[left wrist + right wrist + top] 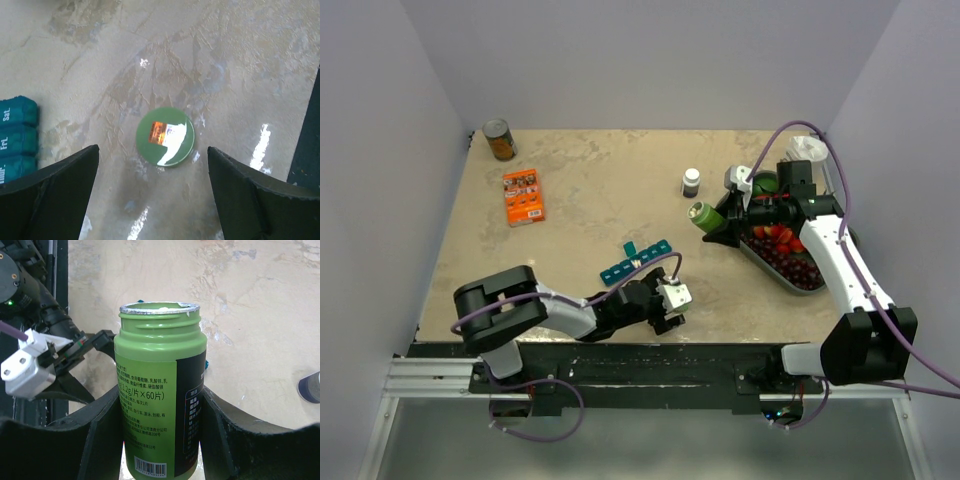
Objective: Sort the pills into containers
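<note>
While your right gripper clamps the open bottle, capping looks next.
Your left gripper hangs spread over the cap; close it and bring the cap to the bottle.

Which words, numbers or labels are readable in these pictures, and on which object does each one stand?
"Sat": a lid of the pill organiser.
"Fri": the lid next to it.
"1.2g/片×60片": label of the green bottle.
Unreadable: the bottle's small print and barcode digits, the sticker on the green lid, the orange box, the can.
</note>
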### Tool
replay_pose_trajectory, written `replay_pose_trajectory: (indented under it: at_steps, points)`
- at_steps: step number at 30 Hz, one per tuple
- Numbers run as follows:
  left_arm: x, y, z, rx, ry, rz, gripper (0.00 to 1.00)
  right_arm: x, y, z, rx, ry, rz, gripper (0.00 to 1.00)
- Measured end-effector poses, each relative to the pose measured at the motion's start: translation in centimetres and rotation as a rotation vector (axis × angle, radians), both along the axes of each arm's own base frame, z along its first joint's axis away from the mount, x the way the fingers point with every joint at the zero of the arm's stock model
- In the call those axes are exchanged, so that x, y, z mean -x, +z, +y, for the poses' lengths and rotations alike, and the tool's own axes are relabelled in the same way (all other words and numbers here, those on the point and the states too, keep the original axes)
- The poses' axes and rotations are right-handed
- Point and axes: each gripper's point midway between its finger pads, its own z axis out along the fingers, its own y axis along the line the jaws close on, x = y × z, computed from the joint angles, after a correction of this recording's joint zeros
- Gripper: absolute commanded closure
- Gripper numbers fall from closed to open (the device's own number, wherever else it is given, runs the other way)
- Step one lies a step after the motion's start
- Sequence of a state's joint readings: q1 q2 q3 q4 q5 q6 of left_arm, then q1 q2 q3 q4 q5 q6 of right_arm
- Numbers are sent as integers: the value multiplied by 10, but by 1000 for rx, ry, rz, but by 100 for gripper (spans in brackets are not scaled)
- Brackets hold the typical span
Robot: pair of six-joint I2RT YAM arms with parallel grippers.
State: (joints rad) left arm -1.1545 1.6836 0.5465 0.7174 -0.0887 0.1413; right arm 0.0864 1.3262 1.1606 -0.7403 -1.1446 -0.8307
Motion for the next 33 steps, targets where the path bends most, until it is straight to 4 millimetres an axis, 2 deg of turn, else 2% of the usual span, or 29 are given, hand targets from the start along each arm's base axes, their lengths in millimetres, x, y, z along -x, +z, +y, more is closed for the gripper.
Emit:
replay_pose_trajectory:
  at_steps: [6,9,11,14,15,17,18,20,21,25,27,30,33]
  points:
    - [-9,-6,-16,-16,-4,-16,15,0,0,-1,0,-1,1,100]
    - [-10,-12,-17,-31,-7,-15,24,1,0,-1,0,1,0,100]
    - [-10,-12,-17,-31,-7,-15,33,0,0,-1,0,0,0,100]
    - [-10,-14,-18,-37,-9,-13,38,0,0,-2,0,0,-2,100]
    - [-10,-14,-20,-36,-10,-12,52,0,0,-2,0,0,-2,100]
    - [-10,-14,-22,-39,-19,-12,69,0,0,-2,1,-1,-5,100]
    - [-10,-14,-22,-37,-18,-9,83,0,0,-2,1,-1,-6,100]
    - [-9,-14,-23,-33,-22,-3,97,0,0,-2,1,-1,-7,100]
    - [-8,-14,-23,-31,-21,2,100,-1,-1,-2,2,-1,-8,100]
    - [-4,-9,-18,2,10,64,100,-1,-1,-3,5,-2,-10,100]
    - [3,3,-8,48,34,116,100,-1,-1,-3,6,-2,-12,100]
    - [6,44,12,196,101,196,100,-1,-2,-3,5,-1,-10,100]
    - [-3,111,40,455,203,273,100,0,-4,-3,7,0,-4,100]
